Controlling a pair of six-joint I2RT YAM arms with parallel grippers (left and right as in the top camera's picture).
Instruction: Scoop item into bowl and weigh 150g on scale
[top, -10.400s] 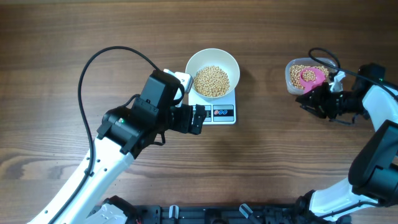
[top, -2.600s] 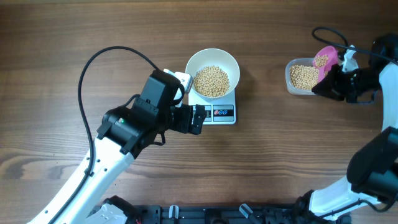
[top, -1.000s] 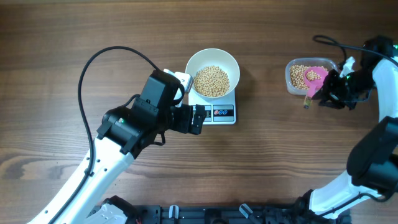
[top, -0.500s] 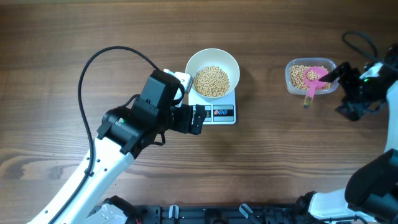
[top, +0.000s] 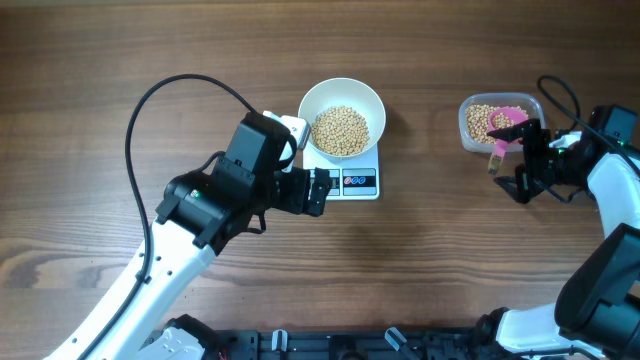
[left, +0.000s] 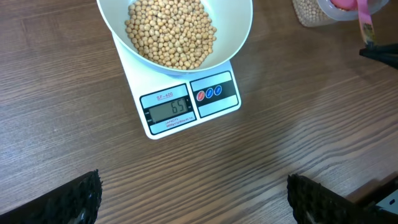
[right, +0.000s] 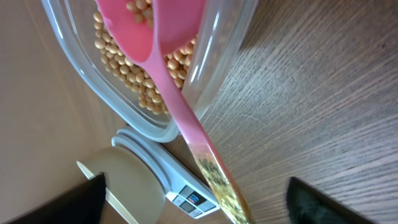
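while the beans (top: 342, 130) lie in the bowl (top: 313, 98) on the scale (top: 360, 184) at upper centre and the left gripper (left: 193, 202) hangs open, the right gripper (top: 520, 165), open too, ought to centre on the handle of the pink spoon (top: 508, 120) leaning over the tub (top: 463, 125) rim before closing.

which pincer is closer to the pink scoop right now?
Right. The right pincer stands open just beside the handle of the pink scoop, not gripping it. The left pincer is far off on the other side, next to the scale.

Scale (left: 189, 102) display — "65", perhaps "SF-400"
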